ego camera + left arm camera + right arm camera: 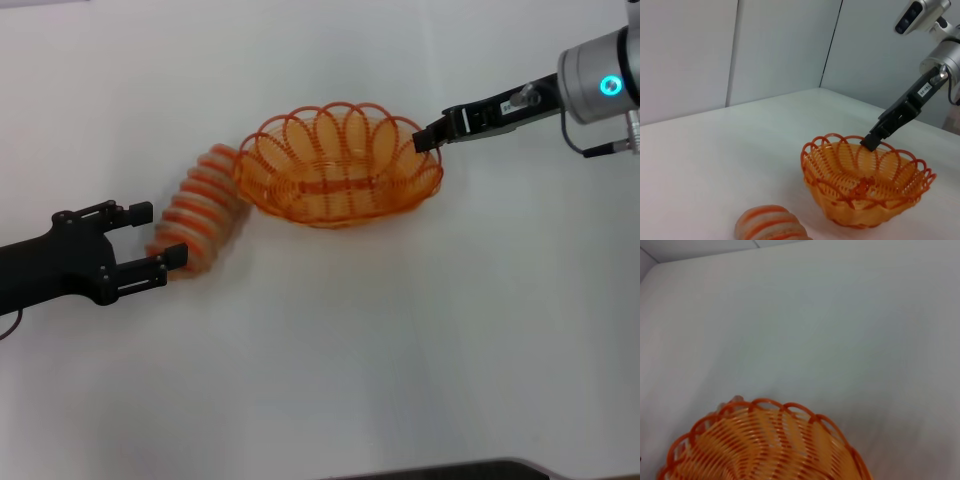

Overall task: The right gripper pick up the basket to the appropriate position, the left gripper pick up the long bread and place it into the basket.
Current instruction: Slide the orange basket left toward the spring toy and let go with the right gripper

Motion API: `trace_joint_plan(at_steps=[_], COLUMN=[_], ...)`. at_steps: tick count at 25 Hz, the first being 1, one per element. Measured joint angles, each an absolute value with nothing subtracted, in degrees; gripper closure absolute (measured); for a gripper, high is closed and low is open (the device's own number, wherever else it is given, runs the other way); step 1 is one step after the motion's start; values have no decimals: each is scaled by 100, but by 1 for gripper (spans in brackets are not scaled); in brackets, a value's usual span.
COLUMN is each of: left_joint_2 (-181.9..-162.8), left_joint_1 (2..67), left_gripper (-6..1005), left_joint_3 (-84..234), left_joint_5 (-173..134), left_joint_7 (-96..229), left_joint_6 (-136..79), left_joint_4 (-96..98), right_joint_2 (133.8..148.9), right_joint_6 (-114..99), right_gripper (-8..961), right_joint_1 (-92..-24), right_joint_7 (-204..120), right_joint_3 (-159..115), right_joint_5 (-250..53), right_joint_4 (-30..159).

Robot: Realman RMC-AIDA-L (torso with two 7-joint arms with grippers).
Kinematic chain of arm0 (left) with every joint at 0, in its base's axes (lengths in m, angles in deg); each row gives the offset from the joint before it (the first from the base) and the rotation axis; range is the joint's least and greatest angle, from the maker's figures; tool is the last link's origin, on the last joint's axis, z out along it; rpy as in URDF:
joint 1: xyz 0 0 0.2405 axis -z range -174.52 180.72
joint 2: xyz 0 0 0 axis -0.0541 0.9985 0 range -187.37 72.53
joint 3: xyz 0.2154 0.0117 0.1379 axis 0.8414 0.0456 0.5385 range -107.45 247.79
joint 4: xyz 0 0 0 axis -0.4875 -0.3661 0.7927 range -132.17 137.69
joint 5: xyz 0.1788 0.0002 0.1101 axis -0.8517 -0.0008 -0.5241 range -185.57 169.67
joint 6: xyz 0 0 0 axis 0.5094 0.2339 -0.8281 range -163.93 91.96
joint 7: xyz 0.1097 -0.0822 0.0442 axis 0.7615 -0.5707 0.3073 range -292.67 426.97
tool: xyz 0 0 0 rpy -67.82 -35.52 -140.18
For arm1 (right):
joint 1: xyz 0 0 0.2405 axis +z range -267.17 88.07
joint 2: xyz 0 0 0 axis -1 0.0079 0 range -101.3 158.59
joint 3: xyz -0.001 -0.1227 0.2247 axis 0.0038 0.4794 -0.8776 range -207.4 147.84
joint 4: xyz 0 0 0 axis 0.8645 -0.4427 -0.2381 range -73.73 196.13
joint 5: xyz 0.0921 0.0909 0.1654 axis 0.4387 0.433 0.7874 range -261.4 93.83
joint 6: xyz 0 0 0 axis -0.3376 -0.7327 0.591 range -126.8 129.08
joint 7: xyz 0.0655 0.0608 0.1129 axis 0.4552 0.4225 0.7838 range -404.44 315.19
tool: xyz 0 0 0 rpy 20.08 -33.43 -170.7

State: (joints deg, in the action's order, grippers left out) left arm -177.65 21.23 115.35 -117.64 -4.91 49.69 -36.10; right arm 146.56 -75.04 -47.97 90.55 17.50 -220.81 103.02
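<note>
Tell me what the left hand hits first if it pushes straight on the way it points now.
Most likely the long bread: the left hand is open, fingers pointing at the loaf's near end, one fingertip about touching it. The basket lies beyond. Height is hard to judge.

There's a small white sticker (925, 90) with dark print on the right gripper (873, 141) arm, but honestly the characters can't be made out.

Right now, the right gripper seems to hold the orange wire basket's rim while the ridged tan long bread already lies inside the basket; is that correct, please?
Not quite. In the head view the ridged tan long bread lies on the white table beside the orange wire basket, at the open left gripper. The right gripper is at the rim.
</note>
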Motion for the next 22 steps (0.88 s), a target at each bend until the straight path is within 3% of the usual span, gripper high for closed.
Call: trace_joint_plan(at_steps=[7, 22], left_joint_2=[-17765, -17811], left_joint_1=[2122, 2139], left_gripper=[244, 244], left_joint_3=[11534, 11580], left_joint_5=[-11764, -11763], left_joint_7=[-479, -474], left_joint_6=[4968, 4897], left_joint_4=[-3610, -3609], right_joint_2=[14782, 14800], right_joint_6=[-7343, -7153], right_gripper=[897, 895], right_joint_1=[-4863, -4946], right_joint_7=[9065, 9023], right_joint_3=[1750, 1812], right_joint_5=[-22116, -22092], right_joint_4=[10289, 10211])
